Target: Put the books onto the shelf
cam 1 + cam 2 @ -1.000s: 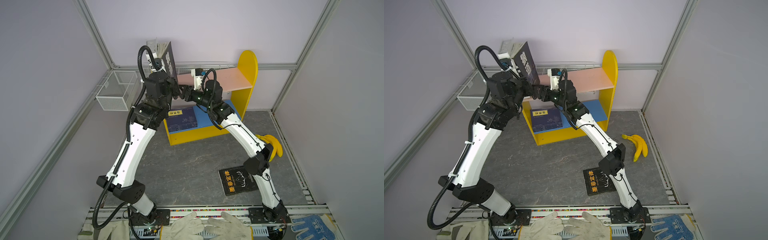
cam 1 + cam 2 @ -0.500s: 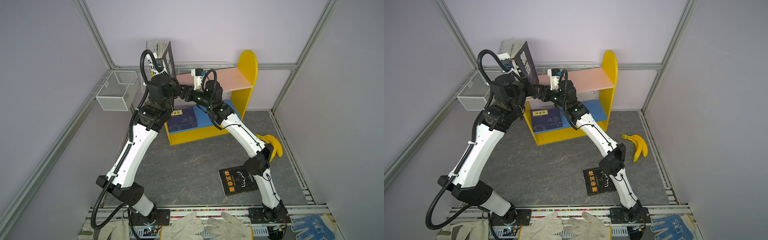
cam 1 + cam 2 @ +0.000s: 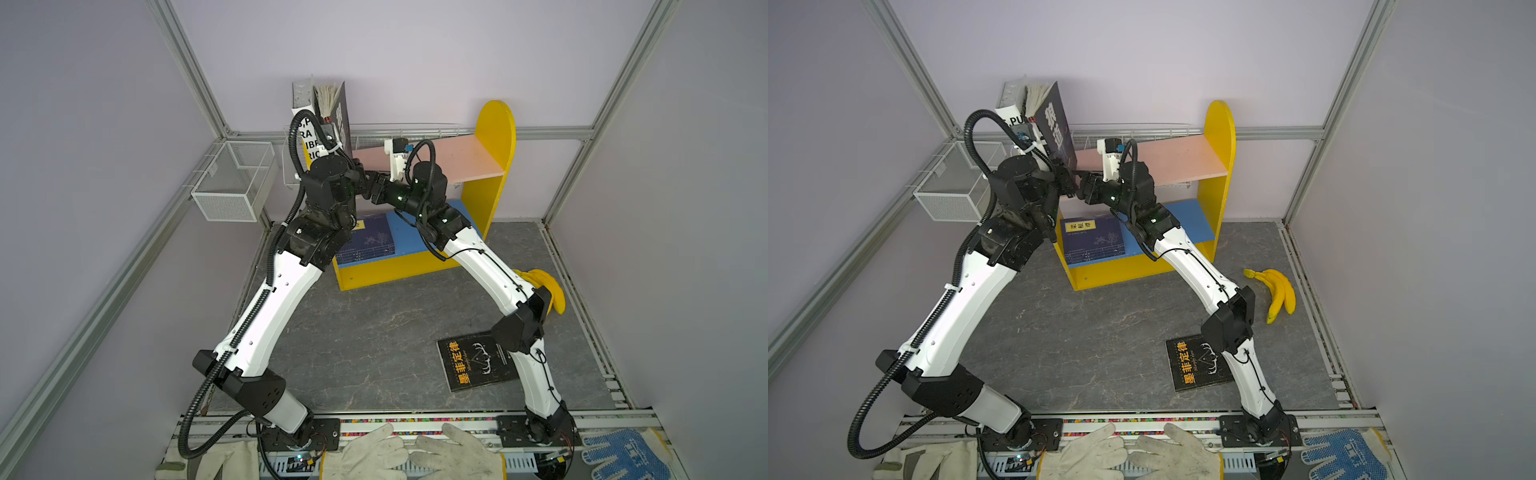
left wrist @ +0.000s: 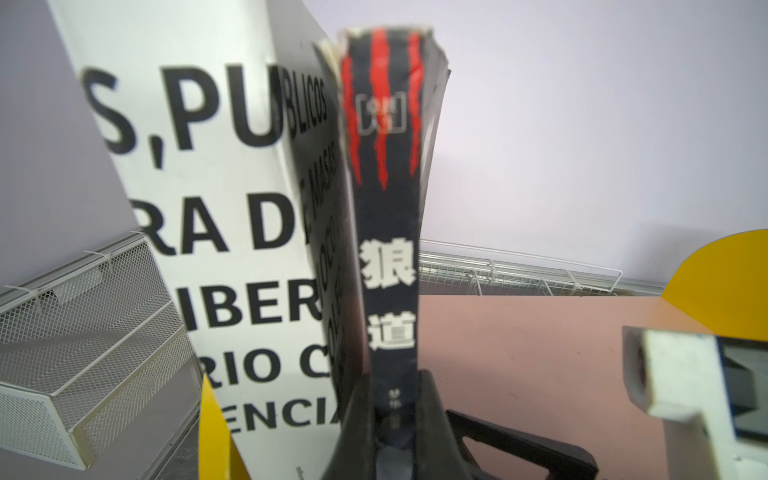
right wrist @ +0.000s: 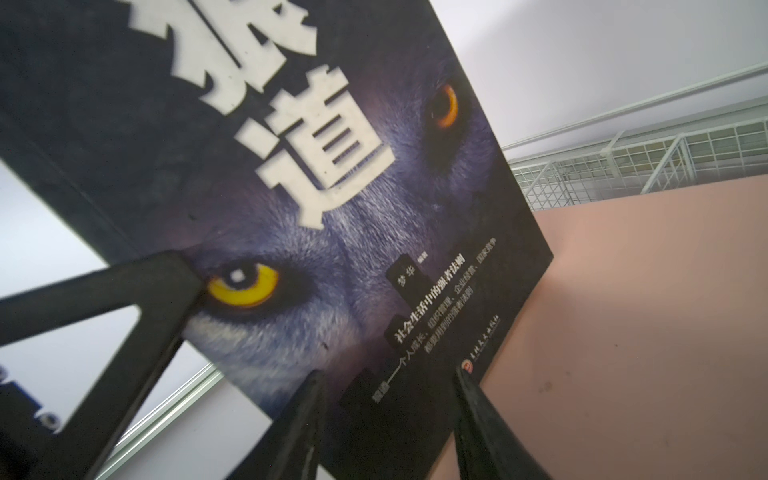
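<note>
A black book with a wolf face (image 5: 332, 208) stands upright on the shelf's pink upper board (image 3: 457, 158), beside the white book with bold black lettering (image 4: 208, 249). My left gripper (image 4: 392, 386) is shut on the foot of the black book's spine (image 4: 390, 249). My right gripper (image 5: 386, 374) is open, its fingertips at the lower part of that book's cover, nothing between them. Navy-blue books (image 3: 1092, 241) lie stacked on the blue lower board. Another black book (image 3: 473, 361) lies flat on the floor by the right arm.
White wire mesh baskets (image 3: 232, 183) hang on the wall left of the shelf and behind it. A banana bunch (image 3: 1279, 295) lies on the floor at the right. Work gloves (image 3: 374, 453) lie along the front rail.
The left wrist has turned slightly in place, still holding the black book. The right arm has stayed still.
</note>
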You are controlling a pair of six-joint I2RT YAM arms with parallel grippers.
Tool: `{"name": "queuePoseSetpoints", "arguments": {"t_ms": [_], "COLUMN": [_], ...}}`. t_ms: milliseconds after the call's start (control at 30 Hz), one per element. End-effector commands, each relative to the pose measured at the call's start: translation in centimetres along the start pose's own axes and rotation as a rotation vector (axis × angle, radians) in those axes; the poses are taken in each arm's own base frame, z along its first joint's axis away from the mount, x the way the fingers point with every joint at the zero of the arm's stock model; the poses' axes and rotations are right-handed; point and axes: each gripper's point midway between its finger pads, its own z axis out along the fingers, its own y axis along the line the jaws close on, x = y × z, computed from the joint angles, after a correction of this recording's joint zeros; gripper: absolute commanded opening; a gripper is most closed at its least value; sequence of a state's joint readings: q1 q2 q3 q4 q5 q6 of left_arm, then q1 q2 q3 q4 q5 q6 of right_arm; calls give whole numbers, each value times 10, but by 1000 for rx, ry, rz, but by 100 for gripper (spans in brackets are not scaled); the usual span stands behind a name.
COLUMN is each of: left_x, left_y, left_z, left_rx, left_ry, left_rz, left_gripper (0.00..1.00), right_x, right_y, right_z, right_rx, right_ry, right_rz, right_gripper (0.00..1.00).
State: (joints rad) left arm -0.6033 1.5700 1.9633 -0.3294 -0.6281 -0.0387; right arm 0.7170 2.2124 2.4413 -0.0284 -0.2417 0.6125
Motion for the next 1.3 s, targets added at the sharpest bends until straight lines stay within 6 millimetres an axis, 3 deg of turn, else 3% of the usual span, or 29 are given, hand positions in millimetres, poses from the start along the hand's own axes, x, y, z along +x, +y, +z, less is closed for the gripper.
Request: {"name": "queuePoseSetpoints", "arguments": {"t_ms": [0,400,667,867,1067,1267], "left_x": [-16,-19,-10,-12,-15,-22], "left_y": [-5,-4,-4,0,4,6], "left_z": [1,8,13,6,-2,-9], "left_rx": [5,-21,-18,-8,-2,19], "left_ry": [-56,-60,-38,-40,-46,-59], "left_rz": [-12,-9,-11,-15,-21,-38], "left_gripper": [0,0,0,0,19,30], "right_x": [46,46,50,54,58,61], "right_y": [-52,-50,-53,-56,-56,-57], "right_z": [4,1,2,4,8,9], "right_rx": [126,120,124,124,115,120], "right_ry": [124,127,135,141,153,159], "right_rz": [39,42,48,58,69,74], "right_gripper": [52,53,53,52,51,50]}}
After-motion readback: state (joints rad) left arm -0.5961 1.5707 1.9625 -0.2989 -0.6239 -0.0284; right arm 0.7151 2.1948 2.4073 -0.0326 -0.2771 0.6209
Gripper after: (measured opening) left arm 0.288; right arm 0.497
